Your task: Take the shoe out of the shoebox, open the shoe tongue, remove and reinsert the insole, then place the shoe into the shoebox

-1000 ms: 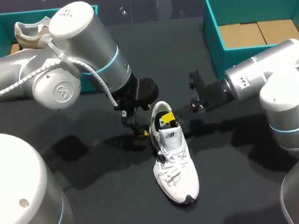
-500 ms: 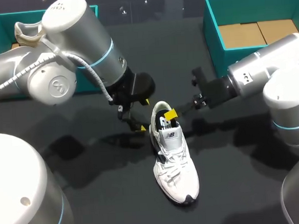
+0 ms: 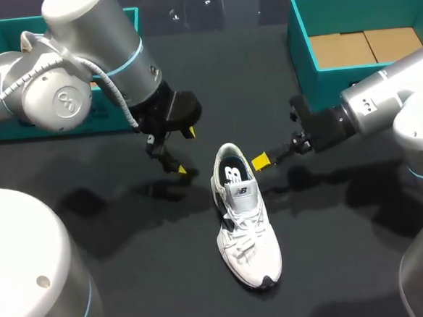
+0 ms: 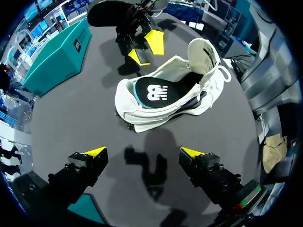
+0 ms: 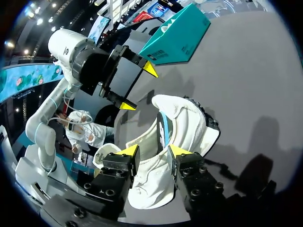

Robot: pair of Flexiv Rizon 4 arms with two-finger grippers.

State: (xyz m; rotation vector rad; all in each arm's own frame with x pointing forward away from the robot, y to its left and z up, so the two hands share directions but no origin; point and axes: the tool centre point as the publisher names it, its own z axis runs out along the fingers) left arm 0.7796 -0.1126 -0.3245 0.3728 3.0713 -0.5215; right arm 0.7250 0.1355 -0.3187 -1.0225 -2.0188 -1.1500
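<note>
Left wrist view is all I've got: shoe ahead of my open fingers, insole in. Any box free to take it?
Observer: Head view: the shoebox at the far right holds only bare cardboard.
Operator: Path to it clear?
Observer: No, the right arm lies between that box and the shoe.
Operator: Shoe's heading?
Observer: Toe toward the near edge of the table, heel toward the far side.
</note>
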